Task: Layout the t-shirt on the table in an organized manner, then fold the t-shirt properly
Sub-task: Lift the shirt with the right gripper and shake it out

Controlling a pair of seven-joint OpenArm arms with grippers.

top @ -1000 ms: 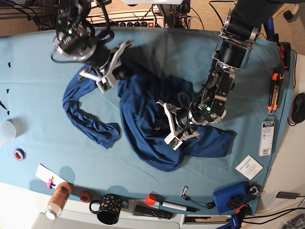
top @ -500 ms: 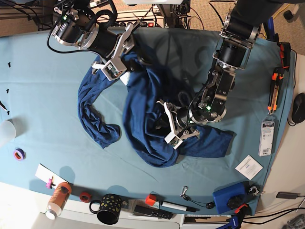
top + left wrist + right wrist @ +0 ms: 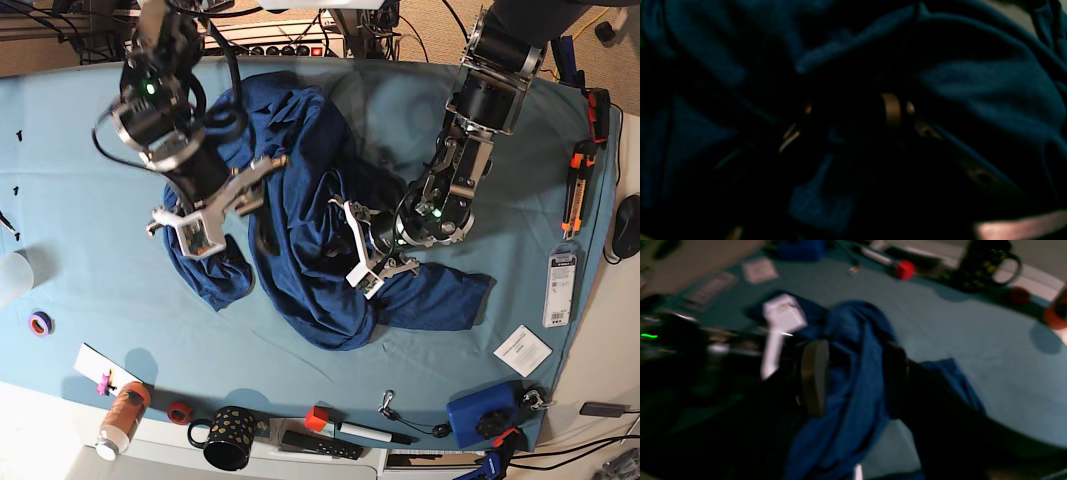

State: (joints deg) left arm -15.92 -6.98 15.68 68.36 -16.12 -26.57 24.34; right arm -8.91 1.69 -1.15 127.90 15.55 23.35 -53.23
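Fabric of the dark navy-blue heathered t-shirt (image 3: 300,190) lies crumpled across the middle of the wide table (image 3: 60,150), which is spread with a smooth light teal-blue cloth. The garment is bunched in folds, one end reaching toward the table's far edge and a flatter part spread out toward the near right of the base view.

The right gripper (image 3: 215,205) sits over the shirt's left-hand folds in the base view. In its wrist view, a thick strand of navy fabric (image 3: 853,373) runs between the two dark fingers (image 3: 813,376), which stand well apart; whether they press the cloth cannot be told through the blur.

The left gripper (image 3: 365,258) is down in the middle of the crumpled shirt, dark fingertips part open with fabric around them. Its wrist view is nearly black, filled with dark blue folds (image 3: 973,86), so a grip cannot be confirmed.

Along the near edge stand a black mug with gold dots (image 3: 228,437), an orange bottle (image 3: 122,418) and a blue box (image 3: 482,413).
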